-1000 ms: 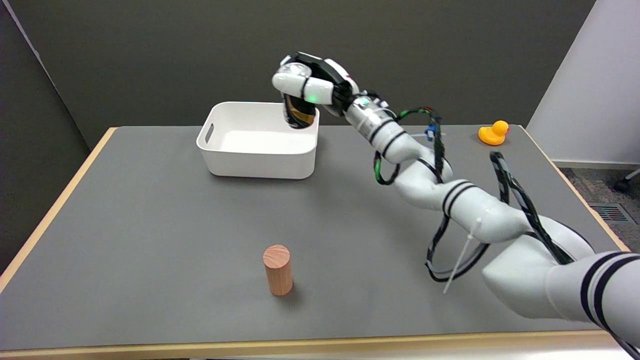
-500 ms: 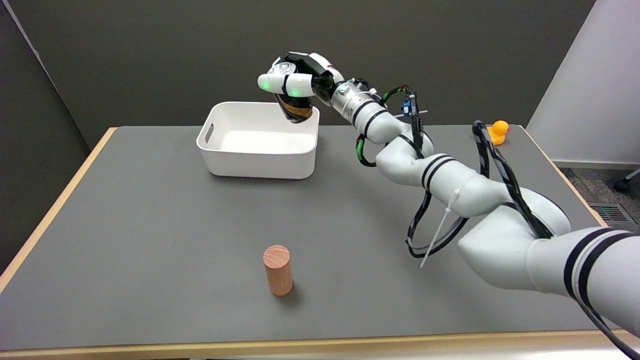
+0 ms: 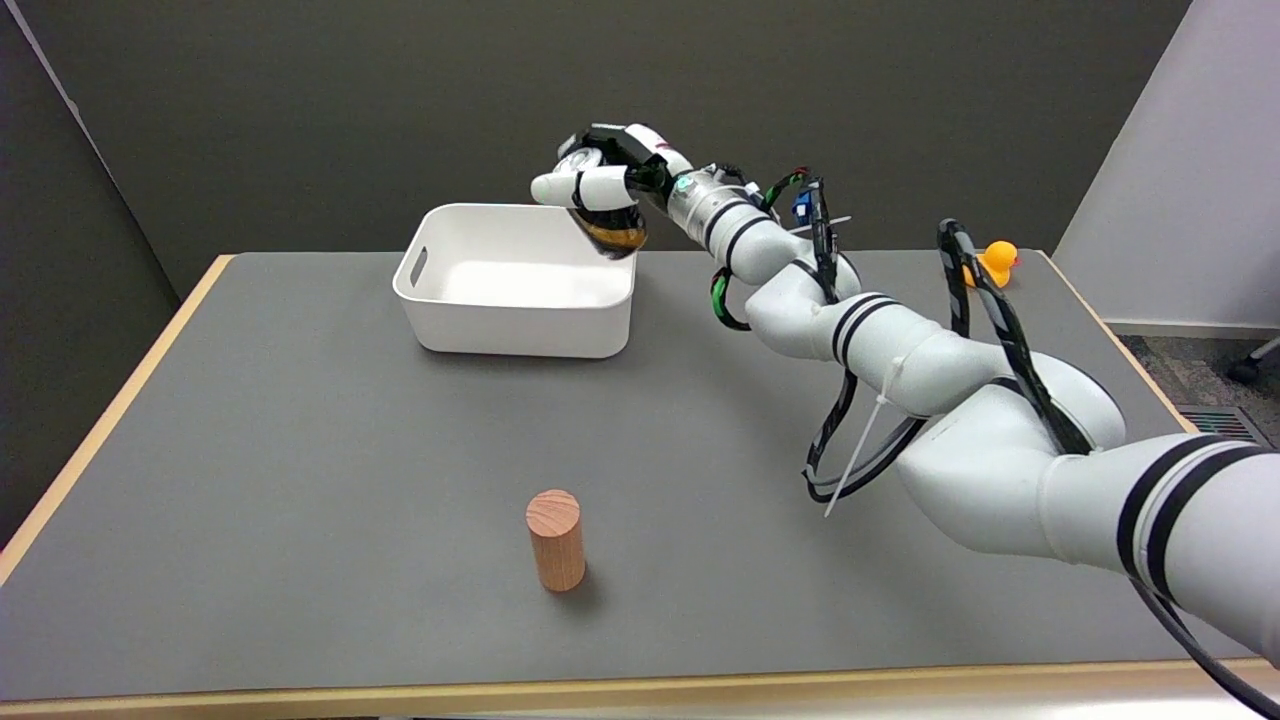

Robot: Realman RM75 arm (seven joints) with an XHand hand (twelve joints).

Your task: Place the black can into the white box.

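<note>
Dark grey walls close off the far side of a grey worktop [image 3: 300, 420] edged in pale wood, and your right hand [image 3: 598, 180] hangs in the air over its far part. That hand is letting go of the black can [image 3: 612, 225], its fingers opening round the upper part so that only the dark lower body with an amber band shows beneath them. The can hangs tilted, its long axis leaning rather than plumb, and its bottom sits just above the far right corner of the white box [image 3: 520, 280], over the rim more than over the open middle. So the hollow you want lies to the picture's left of the can and towards you; judging from this, you would shift that way before the can is free, or it may catch the rim and tip outside. Further out, a wooden cylinder [image 3: 556, 538] stands upright near the front edge, well apart, and a yellow rubber duck [image 3: 990, 262] sits at the far right.
</note>
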